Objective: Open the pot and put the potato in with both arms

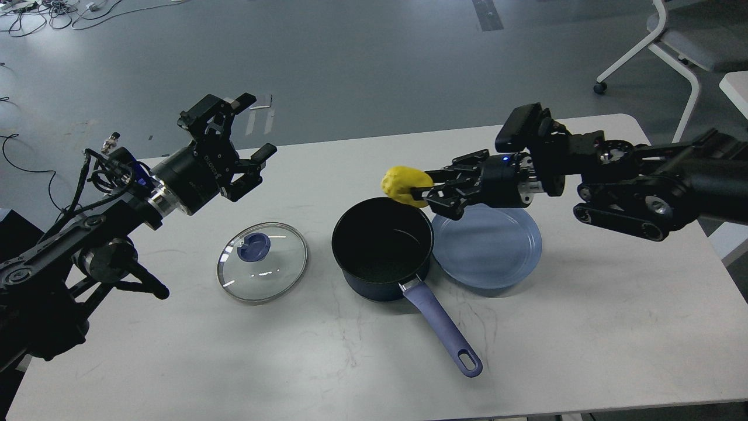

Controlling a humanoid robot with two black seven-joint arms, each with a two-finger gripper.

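Observation:
The dark pot (383, 248) stands open in the middle of the table, its purple handle (443, 331) pointing toward me and to the right. Its glass lid (263, 261) with a blue knob lies flat on the table to the pot's left. My right gripper (422, 193) is shut on the yellow potato (401, 183) and holds it in the air above the pot's far rim. My left gripper (252, 127) is open and empty, raised above the table's far left edge, behind the lid.
An empty blue plate (488, 245) lies right of the pot, touching its side. The white table (584, 327) ends at the back just behind the grippers. An office chair (672, 52) stands on the floor at the far right.

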